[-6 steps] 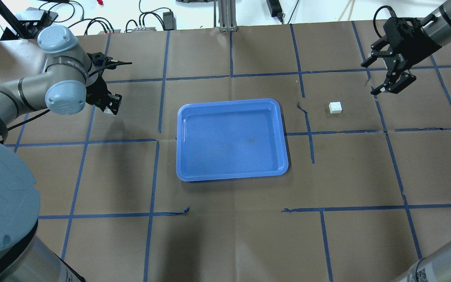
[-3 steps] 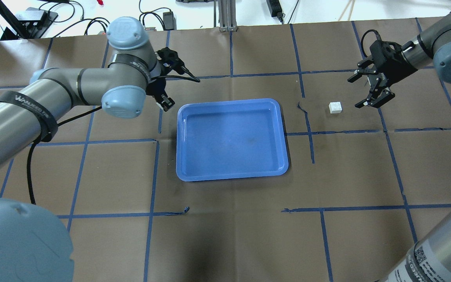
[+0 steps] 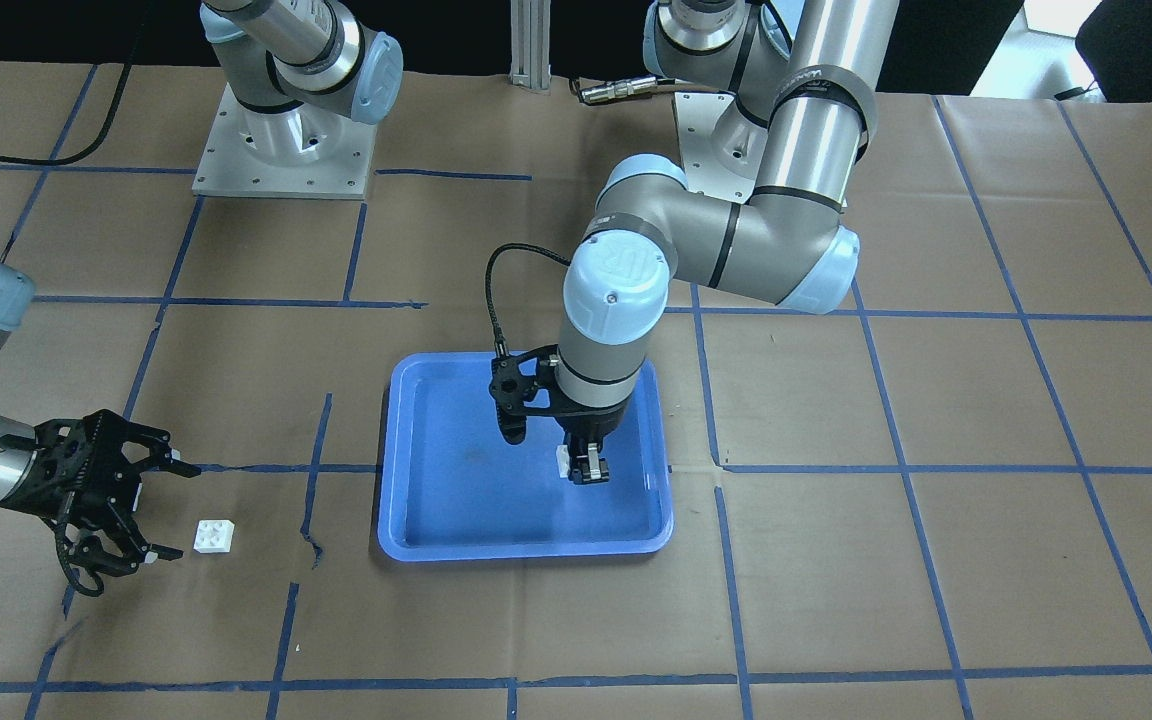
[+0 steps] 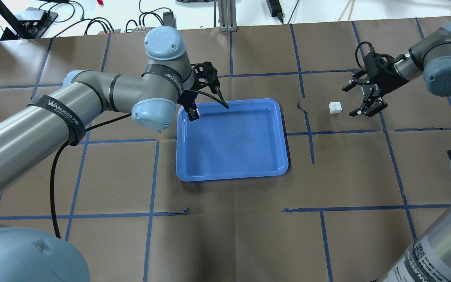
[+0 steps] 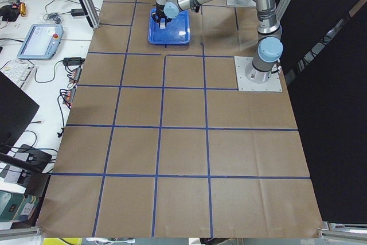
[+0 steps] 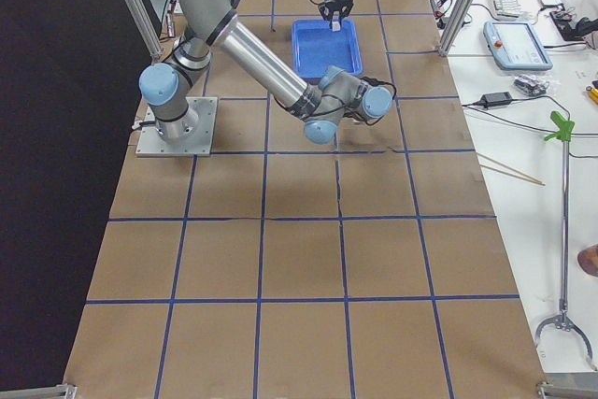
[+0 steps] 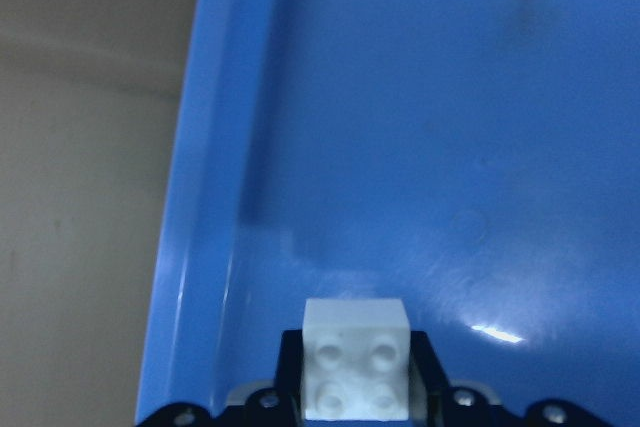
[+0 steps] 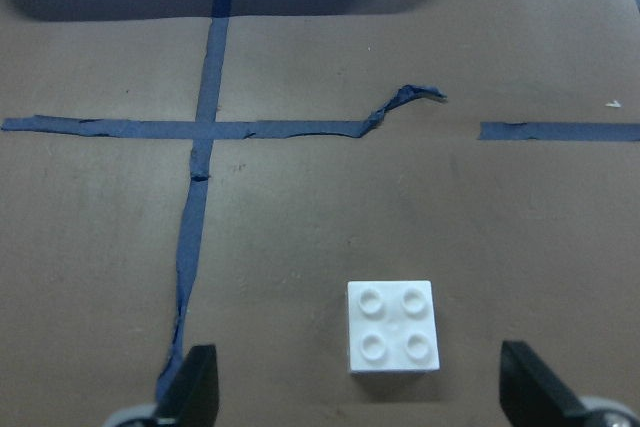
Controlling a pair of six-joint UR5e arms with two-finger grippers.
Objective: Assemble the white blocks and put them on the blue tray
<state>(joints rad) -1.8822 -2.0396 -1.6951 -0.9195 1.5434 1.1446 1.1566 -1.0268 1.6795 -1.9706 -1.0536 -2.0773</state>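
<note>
The blue tray (image 4: 233, 145) lies mid-table. My left gripper (image 4: 194, 113) is shut on a white block (image 3: 563, 462) and holds it over the tray's left half. The left wrist view shows the block (image 7: 355, 372), studs up, between the fingers, above the tray floor (image 7: 450, 147). The second white block (image 4: 335, 107) lies on the paper to the right of the tray. My right gripper (image 4: 350, 101) is open beside it, just to its right. In the right wrist view this block (image 8: 393, 327) lies between the spread fingers (image 8: 190, 387).
Brown paper with a blue tape grid covers the table. A torn curl of tape (image 4: 302, 106) lies between the tray and the loose block. Cables and power bricks (image 4: 147, 23) lie beyond the far edge. The arm base plates (image 3: 281, 150) stand on the robot's side.
My left arm swung right from the table's left side to over the tray's left half, carrying its block. My right gripper moved left and down, close to the loose block, still open.
</note>
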